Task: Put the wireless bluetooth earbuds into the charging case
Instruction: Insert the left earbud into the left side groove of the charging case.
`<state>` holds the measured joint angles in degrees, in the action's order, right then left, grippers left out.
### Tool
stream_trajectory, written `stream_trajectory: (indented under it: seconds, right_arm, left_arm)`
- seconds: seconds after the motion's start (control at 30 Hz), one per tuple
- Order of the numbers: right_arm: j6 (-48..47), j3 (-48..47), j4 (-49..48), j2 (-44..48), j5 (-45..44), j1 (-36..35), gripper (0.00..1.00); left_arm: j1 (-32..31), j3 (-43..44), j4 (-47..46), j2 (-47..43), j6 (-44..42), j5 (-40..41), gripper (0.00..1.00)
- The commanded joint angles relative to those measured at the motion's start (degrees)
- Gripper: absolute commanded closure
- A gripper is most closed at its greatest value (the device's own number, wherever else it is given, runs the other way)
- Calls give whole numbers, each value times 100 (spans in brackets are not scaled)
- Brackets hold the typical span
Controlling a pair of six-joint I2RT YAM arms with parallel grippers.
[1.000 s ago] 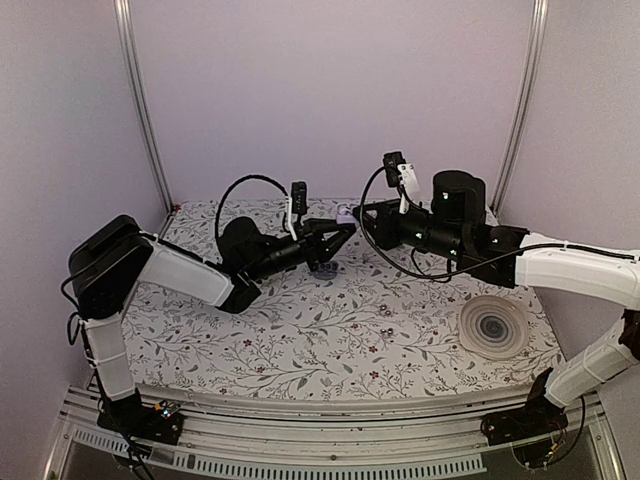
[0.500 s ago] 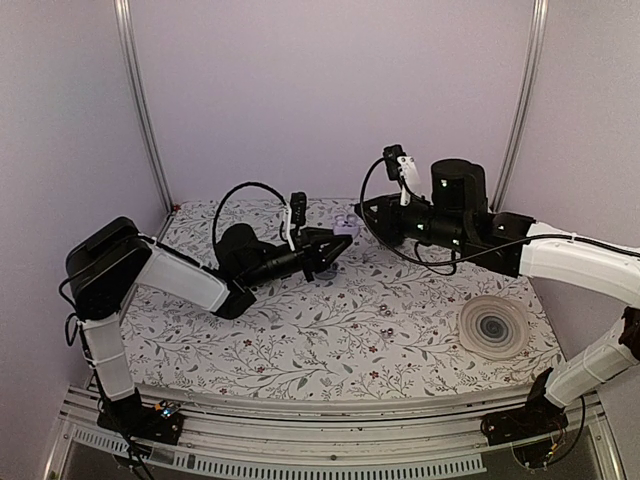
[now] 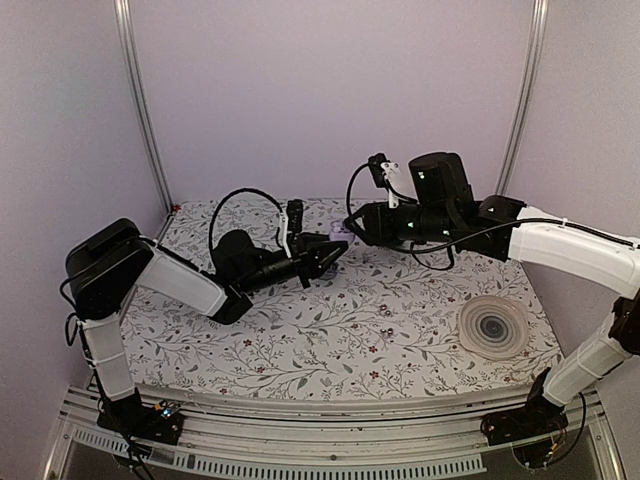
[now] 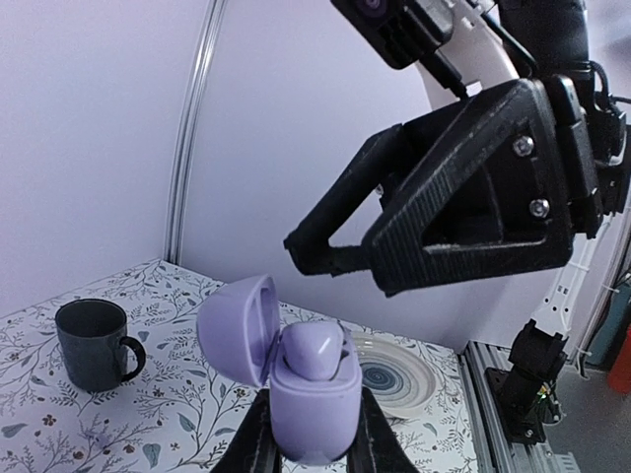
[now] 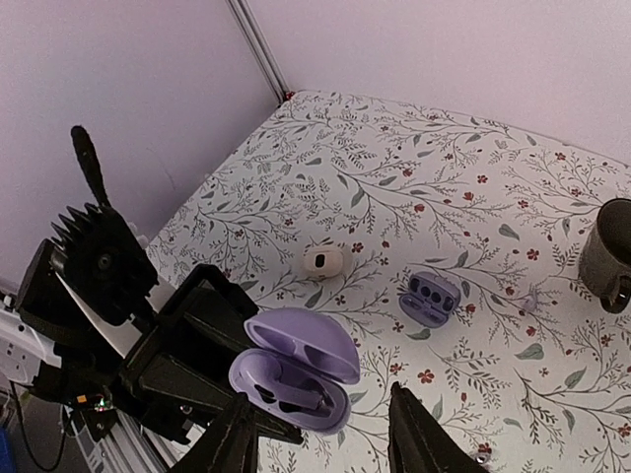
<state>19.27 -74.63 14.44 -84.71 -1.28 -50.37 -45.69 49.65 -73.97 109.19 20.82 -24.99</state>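
As I read the step: the case was being presented for loading; neither tool carried an earbud, so insertion had not begun.
Left tool point(image 3: 330, 252): clamped on the lower shell of the charging case point(image 4: 314, 392), holding it off the counter point(image 3: 330, 335) with the lid swung open.
Right tool point(image 5: 320, 434): fingers spread wide with nothing between them, poised just above the open case.
Sockets: they looked dark and empty from the right wrist; from the left wrist I could not tell whether the rounded bulge inside was a bud or moulding.
Next move, my judgement: send the right tool down for a bud, then line it up with a socket, with the left holding the case level.
Loose pieces: a pale rounded piece point(image 5: 322, 260) and a lilac piece with dark hollows point(image 5: 430, 296) lay near each other, apart from the dark mug point(image 5: 611, 254); I could not tell which was a bud.
Counter: pale cloth printed with leafy sprigs, with a ringed plate point(image 3: 493, 327) on the right.
Room: plain lilac-lit walls point(image 3: 330, 90) and metal uprights point(image 3: 140, 100) at the back corners.
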Motion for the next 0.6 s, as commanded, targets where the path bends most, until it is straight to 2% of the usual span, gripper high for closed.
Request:
stream_trajectory:
  seconds: [0.0, 0.17, 0.37, 0.57]
  right_arm:
    - [255, -340, 572, -45, 261, -44, 52]
    - [411, -505, 794, -117, 299, -45, 49]
    - [784, -594, 1019, -88, -177, -44, 51]
    - [854, -686, 1167, -229, -145, -48, 52]
  left_arm:
    - [75, -57, -343, -26, -282, 34, 100]
    - [74, -85, -428, 6, -371, 55, 100]
    - [65, -197, -565, -44, -467, 54, 100]
    - [35, -292, -646, -89, -591, 78, 100]
